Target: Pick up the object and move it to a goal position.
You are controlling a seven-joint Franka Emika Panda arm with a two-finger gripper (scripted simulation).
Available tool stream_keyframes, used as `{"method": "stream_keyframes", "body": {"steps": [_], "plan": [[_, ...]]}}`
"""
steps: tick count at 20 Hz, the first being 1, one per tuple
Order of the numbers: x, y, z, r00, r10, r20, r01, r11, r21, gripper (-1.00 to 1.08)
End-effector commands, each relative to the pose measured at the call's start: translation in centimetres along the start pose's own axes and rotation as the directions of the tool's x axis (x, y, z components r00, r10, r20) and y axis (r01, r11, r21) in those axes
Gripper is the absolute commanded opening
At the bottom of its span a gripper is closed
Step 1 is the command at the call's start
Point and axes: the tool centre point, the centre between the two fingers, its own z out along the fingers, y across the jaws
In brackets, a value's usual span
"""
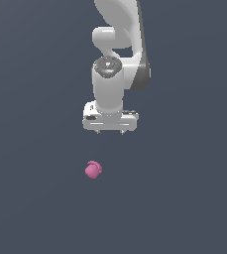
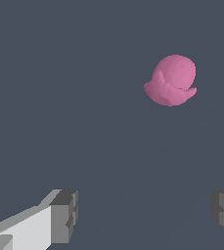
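White robot hand [image 1: 110, 132] hanging above the plain dark grey worktop [image 1: 30, 198], fingers spread wide apart, nothing between them. Small pink, roundish lumpy blob [image 1: 93, 169] lying on the worktop, nearer than the hand and slightly to the exterior view's left. Clear of both grey fingertips [image 2: 64, 215] in the wrist view, untouched.

Plain dark grey-blue floor [image 1: 35, 198], one small pink lumpy object [image 1: 93, 169] on it.
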Motion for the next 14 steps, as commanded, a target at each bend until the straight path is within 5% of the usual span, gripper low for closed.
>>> {"method": "stream_keyframes", "body": {"steps": [1,14], "plan": [[0.0,0.0,0.0,1.000,0.000,0.000,0.000,1.000,0.000,1.00],[0.1,-1.8,-1.3,1.000,0.003,-0.012,-0.003,1.000,0.022,1.00]]}}
